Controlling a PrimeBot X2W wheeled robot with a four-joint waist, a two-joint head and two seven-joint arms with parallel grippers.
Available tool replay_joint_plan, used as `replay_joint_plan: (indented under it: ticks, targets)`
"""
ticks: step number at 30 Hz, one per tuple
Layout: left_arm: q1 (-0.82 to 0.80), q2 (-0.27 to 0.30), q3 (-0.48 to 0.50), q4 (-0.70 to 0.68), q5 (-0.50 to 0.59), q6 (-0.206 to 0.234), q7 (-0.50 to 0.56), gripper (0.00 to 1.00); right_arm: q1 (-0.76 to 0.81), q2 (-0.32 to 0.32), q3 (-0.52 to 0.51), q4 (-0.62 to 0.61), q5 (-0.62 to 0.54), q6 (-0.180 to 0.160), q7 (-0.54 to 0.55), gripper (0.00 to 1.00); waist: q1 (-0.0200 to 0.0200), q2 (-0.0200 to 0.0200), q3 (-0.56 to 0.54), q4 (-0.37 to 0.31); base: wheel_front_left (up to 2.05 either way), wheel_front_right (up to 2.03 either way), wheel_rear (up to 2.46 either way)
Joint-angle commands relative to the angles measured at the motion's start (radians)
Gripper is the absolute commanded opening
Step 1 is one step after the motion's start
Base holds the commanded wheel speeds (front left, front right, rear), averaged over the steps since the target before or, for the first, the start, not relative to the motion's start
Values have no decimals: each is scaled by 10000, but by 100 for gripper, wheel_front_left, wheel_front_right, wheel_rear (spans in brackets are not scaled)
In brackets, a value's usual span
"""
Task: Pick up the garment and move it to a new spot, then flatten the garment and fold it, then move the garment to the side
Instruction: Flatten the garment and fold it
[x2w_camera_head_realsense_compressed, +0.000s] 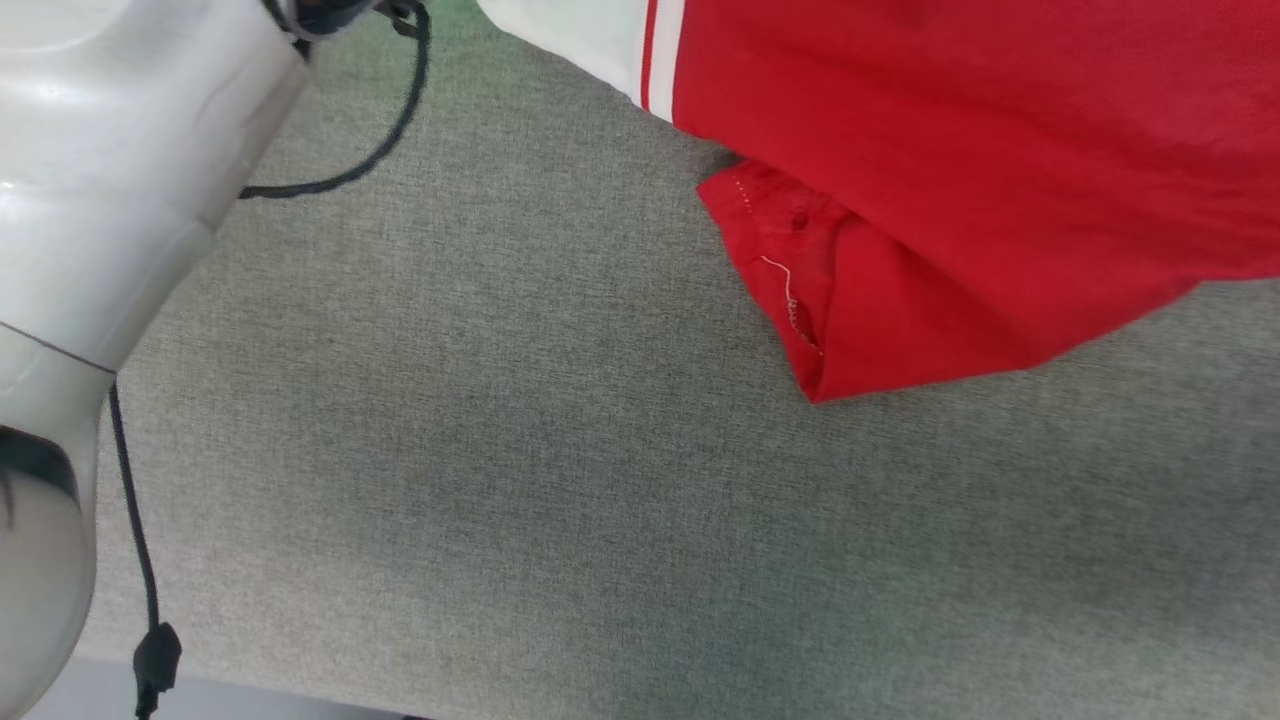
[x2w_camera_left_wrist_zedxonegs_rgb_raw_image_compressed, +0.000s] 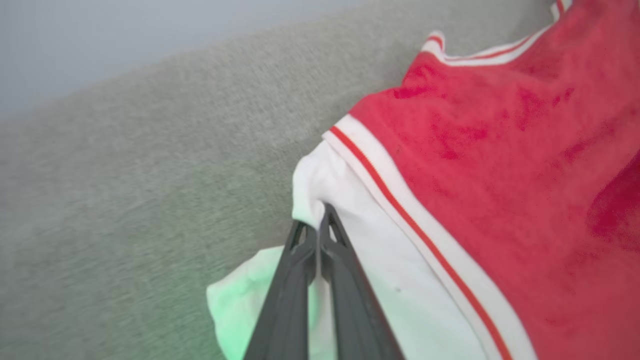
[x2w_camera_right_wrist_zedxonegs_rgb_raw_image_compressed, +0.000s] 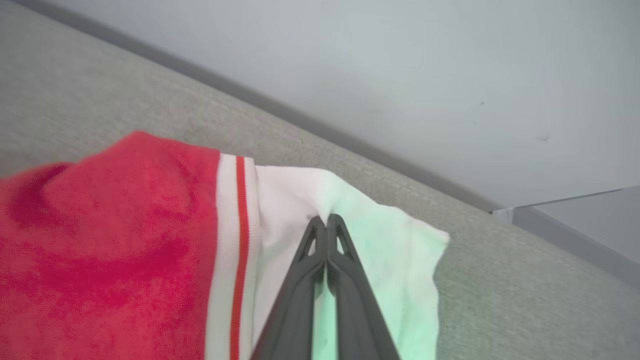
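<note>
The left gripper (x2w_camera_left_wrist_zedxonegs_rgb_raw_image_compressed: 320, 222) and right gripper (x2w_camera_right_wrist_zedxonegs_rgb_raw_image_compressed: 327, 222) each pinch a white sleeve of the jersey (x2w_camera_head_realsense_compressed: 950, 150), which drapes over the grey table (x2w_camera_head_realsense_compressed: 500, 450). Such small pinches may slip if tugged taut.

jersey (x2w_camera_head_realsense_compressed: 960, 150): soft red cloth, matt, faintly fuzzy up close; white sleeve cloth looks smoother; white thread stitching along the hem
table top (x2w_camera_head_realsense_compressed: 500, 480): grey woven cloth cover, matt, coarse flecked weave
left gripper (x2w_camera_left_wrist_zedxonegs_rgb_raw_image_compressed: 317, 220): dark grey plastic, matt, smooth
right gripper (x2w_camera_right_wrist_zedxonegs_rgb_raw_image_compressed: 326, 220): same dark matt plastic
forearm (x2w_camera_head_realsense_compressed: 100, 150): pale plastic shell, smooth, glossy, bright highlights
cable (x2w_camera_head_realsense_compressed: 130, 520): black, twisted-looking jacket, matt
grey surface (x2w_camera_right_wrist_zedxonegs_rgb_raw_image_compressed: 400, 75) past the table edge: smooth, flat matt; wall or floor, can't tell
</note>
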Motion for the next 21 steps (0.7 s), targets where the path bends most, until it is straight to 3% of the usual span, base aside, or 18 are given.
replay_joint_plan:
  ticks: [1,7,15,21]
  targets:
    - [24,100,76,131,-31,17,-451,0,27,-39,-164,43,151,-4,-379,0,0,0,-327,-176,0,0,0]
    - [-282,46,472,1071,113,17,-2966,0,-159,-137,-750,644,175,-5,-2143,0,0,0,-1146,-583,0,0,0]
    - [-1718,-566,1509,3013,238,245,-6361,0,-1499,769,-2121,2683,-598,-14,-5732,0,0,0,-2103,-1098,0,0,0]
    - [-2646,-1005,2471,3569,155,204,-7199,0,-2310,1502,-2677,4138,-1143,-14,-7495,0,0,0,-2747,-1240,0,0,0]
